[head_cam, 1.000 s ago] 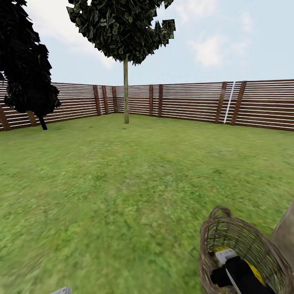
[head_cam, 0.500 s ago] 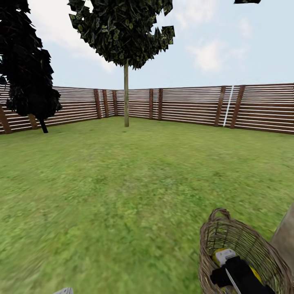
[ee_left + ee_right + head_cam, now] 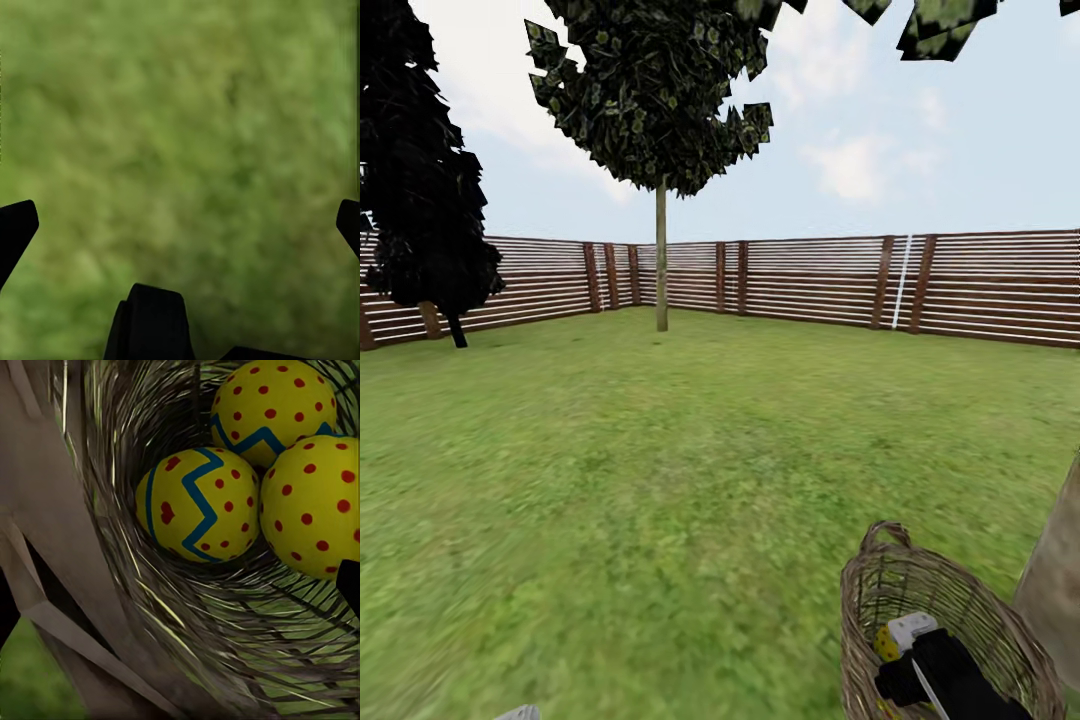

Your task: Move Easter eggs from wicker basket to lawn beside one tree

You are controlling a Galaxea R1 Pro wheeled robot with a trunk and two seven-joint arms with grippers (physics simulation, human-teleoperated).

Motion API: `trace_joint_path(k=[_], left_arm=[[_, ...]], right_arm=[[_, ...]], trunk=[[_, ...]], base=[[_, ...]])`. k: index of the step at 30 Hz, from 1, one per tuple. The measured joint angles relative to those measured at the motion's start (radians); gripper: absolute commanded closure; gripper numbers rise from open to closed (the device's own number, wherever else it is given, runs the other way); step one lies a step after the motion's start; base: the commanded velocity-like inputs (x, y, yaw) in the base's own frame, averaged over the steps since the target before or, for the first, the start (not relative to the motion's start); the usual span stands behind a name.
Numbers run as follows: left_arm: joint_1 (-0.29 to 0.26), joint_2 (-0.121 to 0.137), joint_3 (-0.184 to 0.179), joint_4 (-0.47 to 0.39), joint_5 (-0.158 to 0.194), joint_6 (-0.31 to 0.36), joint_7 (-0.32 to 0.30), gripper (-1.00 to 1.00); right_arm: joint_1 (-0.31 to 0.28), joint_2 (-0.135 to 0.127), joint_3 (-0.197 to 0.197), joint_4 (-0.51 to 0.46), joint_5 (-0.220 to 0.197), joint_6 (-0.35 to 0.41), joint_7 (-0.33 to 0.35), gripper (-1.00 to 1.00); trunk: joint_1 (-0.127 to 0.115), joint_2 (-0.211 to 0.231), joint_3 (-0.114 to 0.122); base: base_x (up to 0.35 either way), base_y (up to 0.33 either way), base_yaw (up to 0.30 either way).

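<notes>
The wicker basket (image 3: pixel 960 600) stands on the lawn (image 3: pixel 660 480) at the lower right, close to a thick pale tree trunk (image 3: pixel 1055 590). My right arm reaches down into it, and one yellow egg (image 3: pixel 884 643) shows beside the wrist. The right wrist view looks into the basket (image 3: pixel 150 607) at three Easter eggs (image 3: pixel 199 502) (image 3: pixel 274 405) (image 3: pixel 315 506) lying together on the bottom. My right gripper (image 3: pixel 176 596) is open above them and holds nothing. My left gripper (image 3: pixel 181 225) is open over bare grass (image 3: pixel 180 135).
A thin-trunked round-crowned tree (image 3: pixel 661 270) stands far ahead by the wooden fence (image 3: pixel 810 280). A dark conifer (image 3: pixel 420 200) is at the far left. Flat leaf clusters (image 3: pixel 945 25) hang overhead at the top right. Open grass stretches between me and the fence.
The head camera has tilted up, so the fence and basket sit lower in the picture and leaf clusters show overhead. My right gripper stays in the basket.
</notes>
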Motion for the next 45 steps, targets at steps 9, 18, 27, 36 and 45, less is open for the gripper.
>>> trace_joint_path(k=[9,18,27,36,45], left_arm=[[0.000,0.000,0.000,0.000,0.000,-0.001,0.000,-1.00],[0.000,0.001,0.000,0.000,0.002,-0.001,0.000,-1.00],[0.000,0.000,0.000,0.000,0.001,-0.001,0.000,-1.00],[-0.001,0.000,0.000,0.000,0.001,-0.001,0.000,-1.00],[0.000,0.000,0.000,0.000,0.000,-0.001,0.001,-1.00]], right_arm=[[0.000,0.001,0.002,0.006,0.000,-0.001,0.001,-1.00],[0.000,0.005,0.003,0.006,0.003,-0.001,0.000,-1.00],[0.000,0.005,0.003,0.006,0.003,-0.001,0.000,-1.00],[0.000,0.005,0.003,0.006,0.003,-0.001,0.001,-1.00],[0.000,0.007,0.005,0.006,0.003,0.001,0.001,-1.00]], trunk=[[-0.034,0.063,0.029],[-0.069,0.126,0.057],[-0.103,0.189,0.085],[-0.138,0.252,0.114],[-0.172,0.315,0.144]], base=[[0.000,0.000,-0.029],[0.000,0.000,-0.003],[0.000,0.000,0.000],[0.000,0.000,-0.049],[0.000,0.000,-0.051]])
